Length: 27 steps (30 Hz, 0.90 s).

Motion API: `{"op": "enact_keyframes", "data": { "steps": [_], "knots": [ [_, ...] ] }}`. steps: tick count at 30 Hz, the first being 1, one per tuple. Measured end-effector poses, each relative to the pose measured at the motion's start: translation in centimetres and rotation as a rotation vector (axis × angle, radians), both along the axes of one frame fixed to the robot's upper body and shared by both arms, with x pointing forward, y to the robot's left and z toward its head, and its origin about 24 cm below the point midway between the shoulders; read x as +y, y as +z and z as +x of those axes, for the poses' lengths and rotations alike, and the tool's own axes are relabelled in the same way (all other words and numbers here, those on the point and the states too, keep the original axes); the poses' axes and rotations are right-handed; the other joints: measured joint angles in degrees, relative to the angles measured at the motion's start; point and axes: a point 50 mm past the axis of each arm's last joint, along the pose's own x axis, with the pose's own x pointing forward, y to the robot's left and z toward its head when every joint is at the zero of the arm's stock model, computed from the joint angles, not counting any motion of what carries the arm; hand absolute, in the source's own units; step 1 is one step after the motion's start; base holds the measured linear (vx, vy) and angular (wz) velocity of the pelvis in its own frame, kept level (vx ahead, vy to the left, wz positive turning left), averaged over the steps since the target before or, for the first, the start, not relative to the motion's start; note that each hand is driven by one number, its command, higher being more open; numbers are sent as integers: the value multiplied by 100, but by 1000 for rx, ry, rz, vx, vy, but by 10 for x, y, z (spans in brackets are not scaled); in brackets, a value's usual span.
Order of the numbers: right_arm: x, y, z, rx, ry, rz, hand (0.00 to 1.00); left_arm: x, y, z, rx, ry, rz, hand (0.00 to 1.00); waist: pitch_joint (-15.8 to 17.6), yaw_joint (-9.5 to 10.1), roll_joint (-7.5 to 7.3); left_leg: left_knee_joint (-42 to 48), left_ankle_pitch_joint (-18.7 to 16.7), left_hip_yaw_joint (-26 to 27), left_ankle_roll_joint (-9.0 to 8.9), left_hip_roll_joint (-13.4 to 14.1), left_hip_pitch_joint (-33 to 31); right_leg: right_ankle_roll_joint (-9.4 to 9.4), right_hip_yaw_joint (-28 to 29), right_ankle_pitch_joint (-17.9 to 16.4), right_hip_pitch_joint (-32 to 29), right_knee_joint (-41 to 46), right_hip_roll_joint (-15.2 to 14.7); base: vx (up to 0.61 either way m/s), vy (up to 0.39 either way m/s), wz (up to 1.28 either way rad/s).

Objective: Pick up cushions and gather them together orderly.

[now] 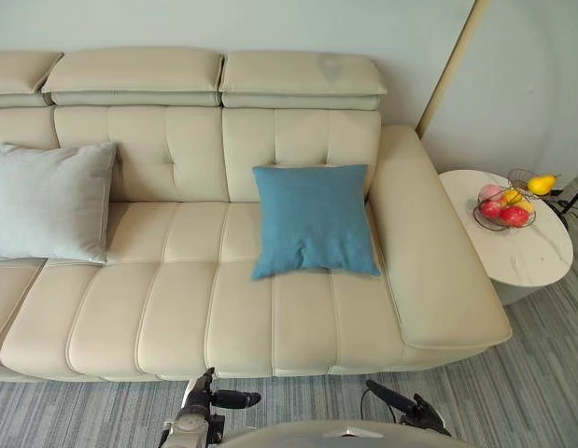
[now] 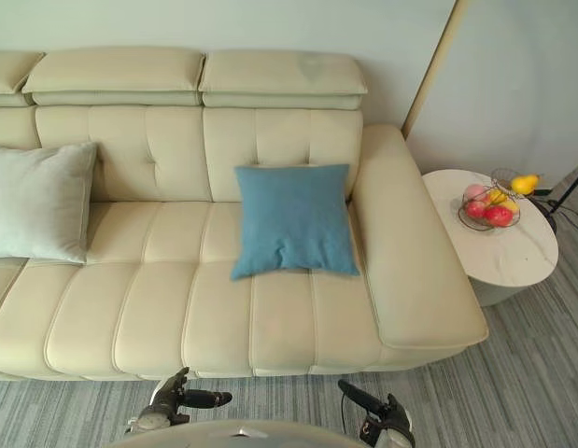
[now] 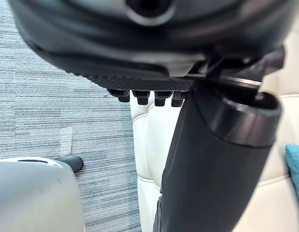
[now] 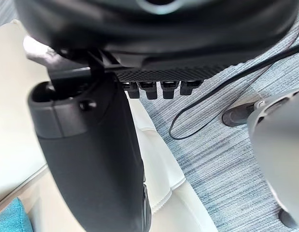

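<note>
Left robot hand (image 1: 214, 399) and right robot hand (image 1: 415, 411) hang low in front of the sofa (image 1: 176, 322), fingers relaxed and apart, holding nothing. The blue cushion (image 1: 312, 219) leans on the backrest near the right armrest; the grey cushion (image 1: 48, 201) leans well apart, at the left. These 2 cushions look light, soft and not slippery, so I judge a pinch on the top edge holds well.
</note>
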Motion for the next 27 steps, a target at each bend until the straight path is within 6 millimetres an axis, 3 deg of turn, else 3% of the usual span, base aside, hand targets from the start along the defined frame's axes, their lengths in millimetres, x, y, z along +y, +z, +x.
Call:
{"op": "enact_keyframes", "data": {
  "steps": [9, 12, 13, 14, 15, 16, 19, 21, 23, 24, 25, 26, 27],
  "knots": [
    [-7, 0, -9, 25, -2, -24, 100, -8, -2, -2, 5, 0, -21, 100, -18, -9, 34, -21, 10, 1, -16, 127, 199, 46, -18, -54, 213, 58, 108, 56, -59, 1],
    [-8, -1, -13, 36, -3, -24, 100, -9, -2, -2, 5, -1, -24, 100, -49, -34, 94, 0, 36, -8, -55, 273, 345, 44, -21, -66, 38, 729, 141, 77, -4, 2],
    [-7, -1, -13, 31, -9, -19, 100, -12, -3, -3, 9, 2, -31, 100, -8, -63, 261, 30, 36, -33, -57, 495, 416, 158, 64, -503, -253, 913, 379, 45, -44, 1],
    [-5, -1, -12, 30, 0, -17, 100, -8, -2, -3, 10, 4, -22, 100, -16, -72, 228, 32, 36, -33, -57, 525, 424, 75, 127, -530, -179, 236, 539, -8, -77, 0],
    [-4, -1, -12, 29, 0, -13, 100, -4, -2, -3, 9, 7, -12, 100, -27, -74, 137, 44, 36, -31, -58, 494, 417, -23, 167, -360, -151, -291, 616, -36, -144, 8],
    [-2, -1, -12, 29, 0, -8, 100, 4, 0, -1, 10, 11, 8, 100, 18, -123, -57, 118, -15, -83, -133, 329, 399, -85, 227, 225, -151, -579, 586, 23, -118, 31],
    [-19, 0, -23, 65, 5, -56, 100, -13, -5, -7, 23, 26, -43, 100, -57, -136, 192, 122, -49, -149, -179, 439, 595, -93, 183, 253, 45, -599, 673, 125, 15, 6],
    [-21, 1, -21, 60, 8, -60, 100, -17, -5, -6, 22, 24, -54, 100, -56, -144, 267, 186, -43, -144, -189, 419, 591, -93, 198, 253, 52, -593, 653, 52, 39, -13],
    [-16, 0, -22, 64, 6, -47, 100, -15, -5, -8, 24, 33, -53, 100, 30, -124, 106, 716, -119, -165, -220, 277, 415, -103, 253, 244, 216, -573, 411, 5, 71, -5],
    [-14, -1, -25, 73, 4, -41, 100, -16, -5, -7, 22, 29, -54, 100, -23, -119, 66, 241, -354, -176, -238, 135, 435, -104, 279, 241, 225, -545, 317, -30, 58, 8],
    [-16, -1, -25, 76, 3, -45, 100, -17, -5, -6, 16, 26, -57, 100, -42, -129, 108, -200, -236, -211, -179, 110, 446, -102, 262, 240, 195, -494, 327, -12, 138, 3],
    [-18, -1, -27, 83, 6, -50, 100, -17, -4, -5, 12, 22, -55, 100, -33, -120, 225, -417, 179, -194, -229, 177, 441, 31, 257, 143, 180, -425, 438, 34, 115, -8],
    [-11, -2, -26, 80, 11, -27, 100, -10, -4, -8, 19, 24, -34, 100, -92, -121, 129, -415, 166, -189, -243, 99, 461, 99, 275, 64, 199, -392, 340, 47, 134, -9]
  ]
}}
